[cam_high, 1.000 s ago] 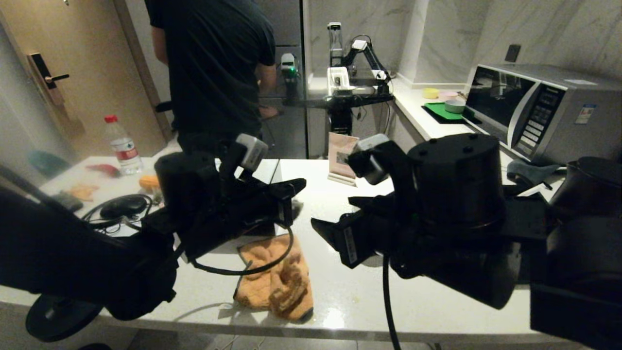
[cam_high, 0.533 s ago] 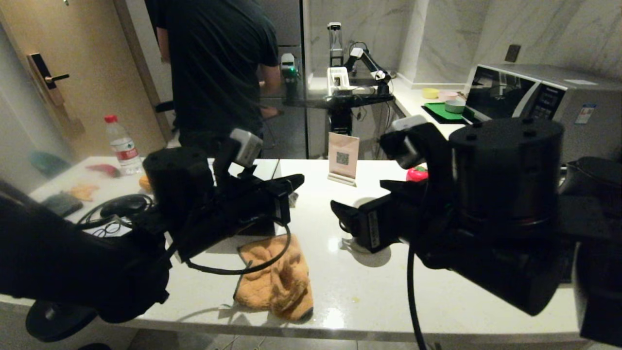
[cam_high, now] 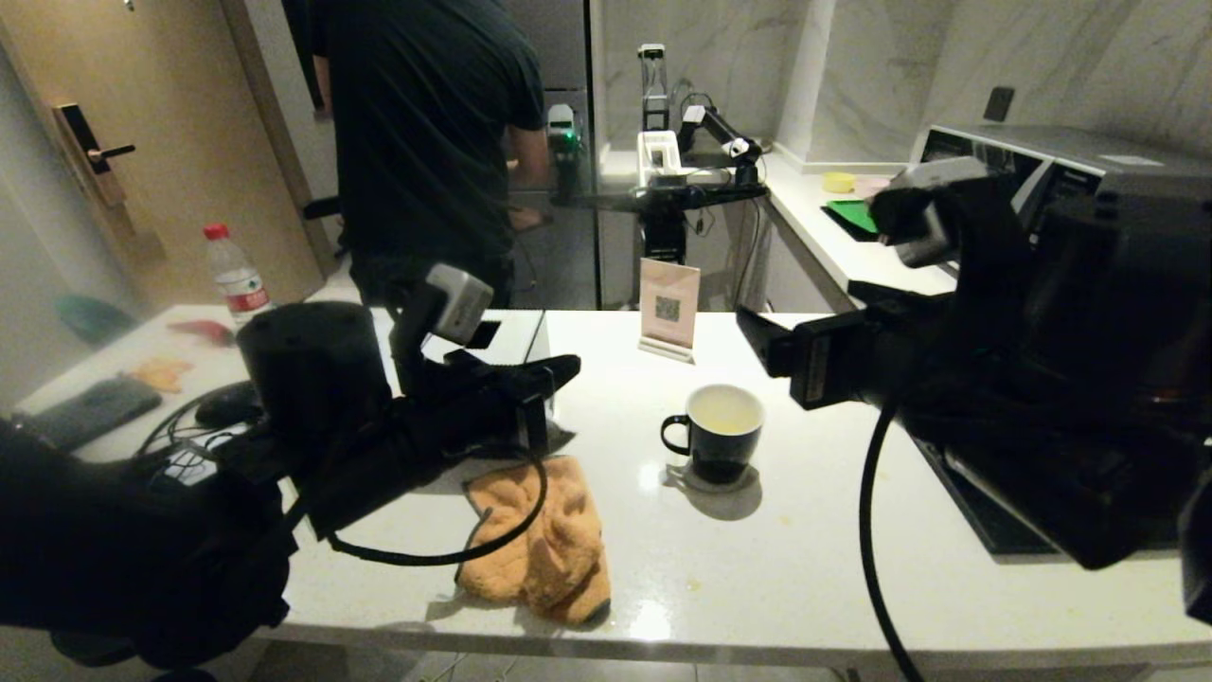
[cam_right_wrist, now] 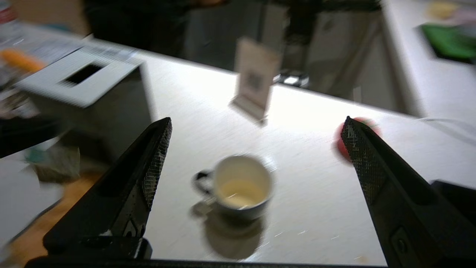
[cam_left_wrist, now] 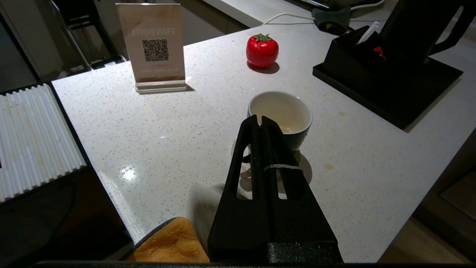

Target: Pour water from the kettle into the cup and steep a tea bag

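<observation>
The cup stands on the white counter, a black mug with a white inside, handle toward my left arm. A little pale yellowish water lies in its bottom. A small grey-beige square that looks like the tea bag hangs from my left gripper, blurred. My left gripper is shut on the tea bag's string, tips just short of the mug's rim. Above and right of the mug, my right gripper hangs wide open and empty. The black kettle stands on a black tray; my right arm hides it in the head view.
An orange cloth lies near the front edge. A QR sign and a red tomato-shaped object sit behind the mug, and the black tray to its right. A tissue box is at the left. A person stands beyond the counter.
My right arm has lifted and swung right and back, uncovering the mug. My left arm has drawn back slightly to the left, still shut.
</observation>
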{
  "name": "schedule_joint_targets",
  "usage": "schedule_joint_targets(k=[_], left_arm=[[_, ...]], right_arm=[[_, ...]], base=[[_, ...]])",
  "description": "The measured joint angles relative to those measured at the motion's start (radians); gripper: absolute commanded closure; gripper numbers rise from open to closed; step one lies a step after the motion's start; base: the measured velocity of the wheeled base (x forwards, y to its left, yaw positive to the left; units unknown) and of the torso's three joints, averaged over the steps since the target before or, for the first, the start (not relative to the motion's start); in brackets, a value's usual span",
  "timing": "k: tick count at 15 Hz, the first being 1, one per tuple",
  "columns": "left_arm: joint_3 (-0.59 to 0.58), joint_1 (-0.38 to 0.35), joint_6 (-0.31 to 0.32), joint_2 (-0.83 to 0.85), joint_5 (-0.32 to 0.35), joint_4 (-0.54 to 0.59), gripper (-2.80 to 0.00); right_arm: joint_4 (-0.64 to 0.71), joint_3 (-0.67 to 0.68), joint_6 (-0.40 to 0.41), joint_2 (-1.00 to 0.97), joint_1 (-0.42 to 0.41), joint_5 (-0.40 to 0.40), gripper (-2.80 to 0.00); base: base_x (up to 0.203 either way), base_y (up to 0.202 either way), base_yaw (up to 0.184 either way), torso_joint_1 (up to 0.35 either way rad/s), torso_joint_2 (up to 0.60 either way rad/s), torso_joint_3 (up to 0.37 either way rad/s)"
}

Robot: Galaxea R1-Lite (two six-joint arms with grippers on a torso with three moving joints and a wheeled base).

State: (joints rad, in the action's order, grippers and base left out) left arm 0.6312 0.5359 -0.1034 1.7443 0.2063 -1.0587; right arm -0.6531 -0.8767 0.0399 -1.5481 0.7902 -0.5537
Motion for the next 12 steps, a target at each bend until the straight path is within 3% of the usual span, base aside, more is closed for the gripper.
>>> schedule_joint_targets(k=[1,2,3,8,12], left_arm=[[-0.002,0.002,0.001,-0.004,0.0,0.0,0.0],[-0.004,0.003,0.001,-0.006,0.001,0.0,0.0],[-0.005,0.004,0.001,-0.008,0.0,0.001,0.0],[-0.008,0.004,0.001,-0.012,-0.001,0.0,0.0],[-0.013,0.007,0.003,-0.013,0.001,0.0,0.0]], right_arm=[[-0.074,0.032,0.032,0.003,-0.041,0.0,-2.8],[-0.147,0.066,0.063,0.005,-0.083,-0.001,-1.15],[-0.211,0.101,0.088,0.008,-0.123,-0.001,0.0],[-0.333,0.228,0.163,0.04,-0.302,0.0,0.0],[-0.4,0.278,0.26,0.056,-0.577,0.001,0.0]], base=[[0.0,0.0,0.0,0.0,0.0,0.0],[0.0,0.0,0.0,0.0,0.0,0.0],[0.0,0.0,0.0,0.0,0.0,0.0],[0.0,0.0,0.0,0.0,0.0,0.0],[0.0,0.0,0.0,0.0,0.0,0.0]])
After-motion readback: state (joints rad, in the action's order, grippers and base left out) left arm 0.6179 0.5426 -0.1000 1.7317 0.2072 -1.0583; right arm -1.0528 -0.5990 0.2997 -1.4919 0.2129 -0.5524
